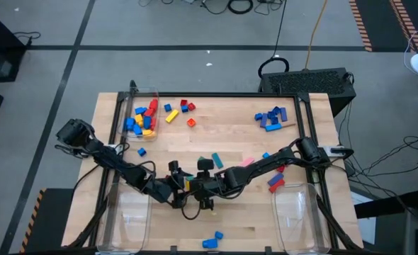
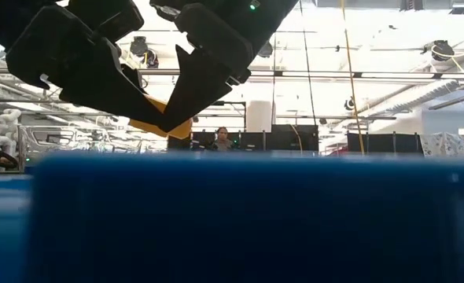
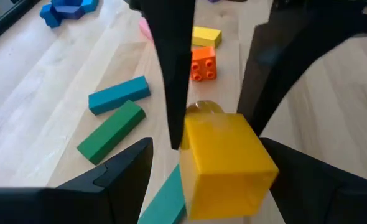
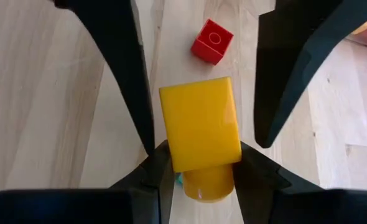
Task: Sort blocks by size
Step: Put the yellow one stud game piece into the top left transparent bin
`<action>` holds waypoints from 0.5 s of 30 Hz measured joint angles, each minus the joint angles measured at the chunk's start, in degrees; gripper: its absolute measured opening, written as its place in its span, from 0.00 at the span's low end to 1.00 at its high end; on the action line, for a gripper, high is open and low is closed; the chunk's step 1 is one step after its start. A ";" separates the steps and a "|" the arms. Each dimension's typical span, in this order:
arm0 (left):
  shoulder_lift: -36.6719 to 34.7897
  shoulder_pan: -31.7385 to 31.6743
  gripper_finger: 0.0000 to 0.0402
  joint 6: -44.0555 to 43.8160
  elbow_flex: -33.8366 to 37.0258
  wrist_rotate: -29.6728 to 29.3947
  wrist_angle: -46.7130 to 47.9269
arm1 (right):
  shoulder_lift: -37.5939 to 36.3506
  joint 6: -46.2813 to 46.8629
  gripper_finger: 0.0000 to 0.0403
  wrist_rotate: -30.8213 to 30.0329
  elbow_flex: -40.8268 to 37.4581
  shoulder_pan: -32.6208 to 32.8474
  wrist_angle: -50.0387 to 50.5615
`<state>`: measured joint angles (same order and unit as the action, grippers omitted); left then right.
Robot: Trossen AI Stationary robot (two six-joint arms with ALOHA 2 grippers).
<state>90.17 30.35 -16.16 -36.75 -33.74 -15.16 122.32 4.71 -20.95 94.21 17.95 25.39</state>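
A yellow block (image 4: 199,121) with a round stud on one end hangs over the table's middle. My right gripper (image 4: 199,165) is shut on it. My left gripper (image 3: 208,152) faces it from the left and is open. Its fingers (image 4: 118,68) stand on either side of the block, and no touch shows. In the high view the two grippers meet at the table's middle (image 1: 186,186). Loose blocks lie on the wood: a teal one (image 3: 118,94), a green bar (image 3: 112,130), an orange one (image 3: 203,62) and a red cube (image 4: 212,40). My right gripper pinches the yellow block between its two fingers, on two opposite sides near the stud end (image 4: 171,158). The fingers slant down at it from the table's right. The block is lifted clear of the table and sticks out past the fingertips toward my left gripper.
A clear bin (image 1: 133,95) at the far left holds several blocks. A blue pile (image 1: 270,118) lies at the far right. Two clear bins stand at the near left (image 1: 127,219) and near right (image 1: 297,216). A blue block (image 2: 255,220) fills the low view's foreground.
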 joint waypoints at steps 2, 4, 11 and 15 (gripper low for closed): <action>0.00 0.00 0.69 0.02 0.01 -0.01 0.04 | 0.00 0.00 0.29 -0.04 0.00 -0.02 0.05; 0.00 0.02 0.65 0.02 0.00 -0.33 0.02 | 0.00 0.00 0.29 -0.10 0.00 0.00 0.07; 0.00 0.07 0.37 0.20 0.01 -0.26 0.40 | 0.00 0.92 0.34 -0.05 0.00 -0.06 0.72; 0.00 0.00 0.33 0.04 0.01 0.27 0.48 | -0.02 1.25 0.36 0.15 0.00 -0.01 2.10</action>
<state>90.17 30.35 -16.11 -36.74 -33.47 -14.68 122.30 5.96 -20.80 94.21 17.95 27.49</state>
